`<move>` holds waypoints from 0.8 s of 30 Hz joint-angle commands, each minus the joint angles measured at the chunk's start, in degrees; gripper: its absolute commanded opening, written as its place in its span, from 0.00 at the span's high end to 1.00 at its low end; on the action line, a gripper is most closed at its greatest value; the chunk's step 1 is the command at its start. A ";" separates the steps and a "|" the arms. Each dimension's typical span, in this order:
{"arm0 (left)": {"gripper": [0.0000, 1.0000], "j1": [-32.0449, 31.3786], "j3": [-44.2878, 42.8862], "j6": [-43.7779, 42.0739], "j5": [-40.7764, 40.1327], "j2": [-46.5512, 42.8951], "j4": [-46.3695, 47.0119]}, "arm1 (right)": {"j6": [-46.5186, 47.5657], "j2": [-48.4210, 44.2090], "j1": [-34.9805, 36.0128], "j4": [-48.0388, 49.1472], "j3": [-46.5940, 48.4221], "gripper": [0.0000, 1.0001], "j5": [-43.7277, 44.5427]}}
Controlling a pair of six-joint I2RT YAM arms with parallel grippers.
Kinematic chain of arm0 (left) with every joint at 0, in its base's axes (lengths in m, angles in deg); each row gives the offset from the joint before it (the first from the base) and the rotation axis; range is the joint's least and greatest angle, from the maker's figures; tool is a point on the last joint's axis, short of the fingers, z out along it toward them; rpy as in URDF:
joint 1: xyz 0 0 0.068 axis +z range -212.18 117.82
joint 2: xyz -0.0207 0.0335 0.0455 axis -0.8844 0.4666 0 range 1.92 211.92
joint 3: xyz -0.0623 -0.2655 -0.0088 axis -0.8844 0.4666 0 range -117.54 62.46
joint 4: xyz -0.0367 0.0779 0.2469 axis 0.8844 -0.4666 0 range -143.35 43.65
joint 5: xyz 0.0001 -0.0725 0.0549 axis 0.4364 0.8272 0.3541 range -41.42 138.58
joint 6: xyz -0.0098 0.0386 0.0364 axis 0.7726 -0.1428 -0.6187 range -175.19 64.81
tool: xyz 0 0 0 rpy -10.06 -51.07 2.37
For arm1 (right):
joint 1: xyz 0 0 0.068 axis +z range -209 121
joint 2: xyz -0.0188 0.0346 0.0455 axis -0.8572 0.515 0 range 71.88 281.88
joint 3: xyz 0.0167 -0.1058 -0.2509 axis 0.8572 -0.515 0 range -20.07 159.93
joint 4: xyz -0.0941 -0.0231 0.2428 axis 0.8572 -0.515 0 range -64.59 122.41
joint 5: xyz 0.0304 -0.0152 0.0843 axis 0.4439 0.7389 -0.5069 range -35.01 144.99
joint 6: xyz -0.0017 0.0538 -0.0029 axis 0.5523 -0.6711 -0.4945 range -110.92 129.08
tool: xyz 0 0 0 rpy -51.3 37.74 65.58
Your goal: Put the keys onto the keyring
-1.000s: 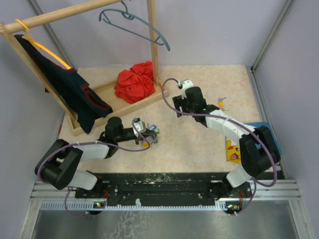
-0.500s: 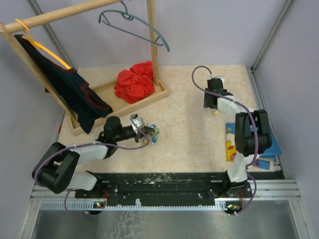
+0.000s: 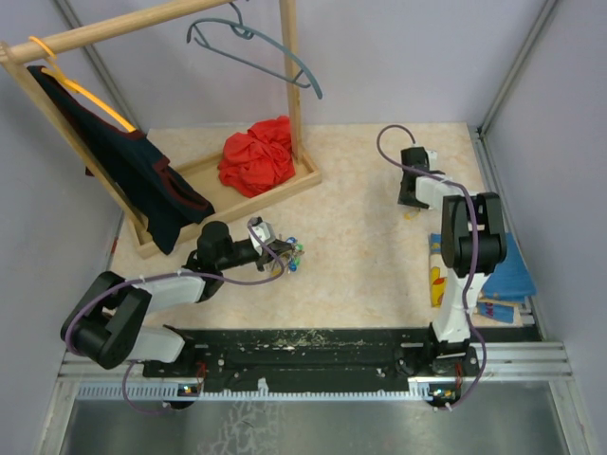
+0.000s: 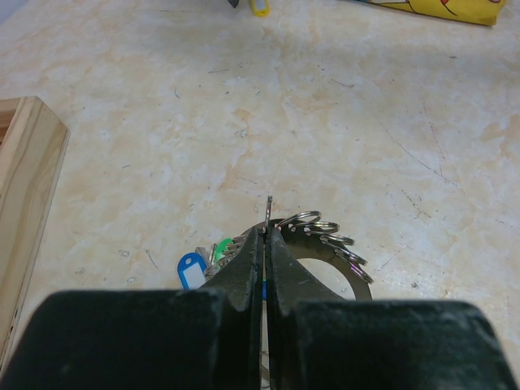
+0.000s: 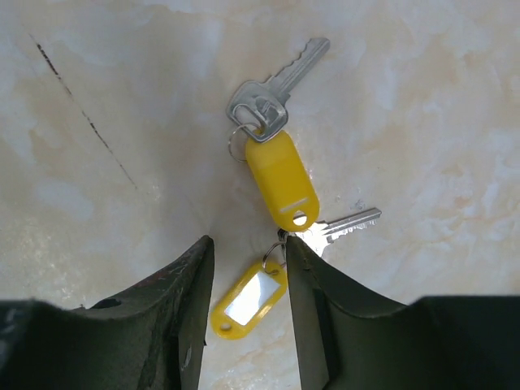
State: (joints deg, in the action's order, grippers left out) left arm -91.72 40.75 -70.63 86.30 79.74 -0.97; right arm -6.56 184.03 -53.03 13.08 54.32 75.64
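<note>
The right arm (image 3: pixel 455 227) reaches to the far right of the surface (image 3: pixel 360 265), its right fingers (image 5: pixel 193 272) spread over two yellow-tagged keys (image 5: pixel 280 179). Above the surface, near its middle, the left fingers (image 4: pixel 258 252) are pressed together, pinching the keyring (image 4: pixel 357 272). The ring is discernible only in that wrist view, with blue- and green-tagged keys (image 4: pixel 189 270) beside it.

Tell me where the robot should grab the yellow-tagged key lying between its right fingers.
Probably by the yellow tag, coming from straight above. It lies flat on the table between the right tool's open fingers, and it is broader than the thin key blade beside it.
</note>
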 commanded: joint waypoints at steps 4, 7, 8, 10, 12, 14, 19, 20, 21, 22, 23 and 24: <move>1.00 -0.27 -0.69 -0.62 0.21 -0.19 0.47 | -2.51 0.01 -1.93 0.19 0.78 0.67 -1.71; 1.00 -0.27 -0.70 -0.73 0.40 -0.62 0.19 | -2.81 -1.36 -2.01 0.77 -1.21 0.80 -2.87; 1.00 -0.26 -0.61 -0.71 0.36 -0.87 0.15 | -2.82 -2.36 -1.94 0.83 -1.97 0.84 -3.48; 1.00 -0.32 -0.48 -0.65 0.34 -1.25 -0.11 | -2.90 -3.79 -1.94 0.26 -3.35 0.90 -4.67; 1.00 -0.26 -0.51 -0.73 0.01 -1.37 -0.34 | -3.24 -5.70 -1.87 -0.78 -4.85 0.93 -5.83; 1.00 -0.28 -0.64 -0.82 0.28 -1.17 -0.23 | -3.80 -8.80 -1.46 -0.92 -7.18 0.96 -6.87; 1.00 -0.30 -0.99 -0.19 1.74 -0.49 0.10 | -4.35 -16.25 0.77 -2.52 -11.34 1.00 -8.34; 1.00 -0.27 -1.04 -0.12 1.92 -0.41 0.14 | -4.46 -17.85 1.19 -2.93 -11.83 1.00 -8.47; 1.00 -0.26 -1.03 0.04 2.05 -0.47 0.22 | -4.75 -19.77 1.70 -3.49 -12.08 1.00 -8.42; 1.00 -0.29 -0.97 0.14 2.09 -0.52 0.23 | -5.19 -21.10 2.28 -3.92 -12.35 1.00 -8.61; 1.00 -0.26 -0.94 0.15 2.17 -0.60 0.23 | -5.33 -22.24 2.91 -4.36 -12.54 1.00 -8.76; 1.00 -0.30 -0.93 0.14 2.21 -0.71 0.23 | -5.55 -23.23 3.65 -4.93 -12.64 1.00 -8.73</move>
State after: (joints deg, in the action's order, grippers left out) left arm -91.72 40.75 -70.58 86.97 79.63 -1.54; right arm -10.51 167.77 -51.69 9.16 41.60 67.90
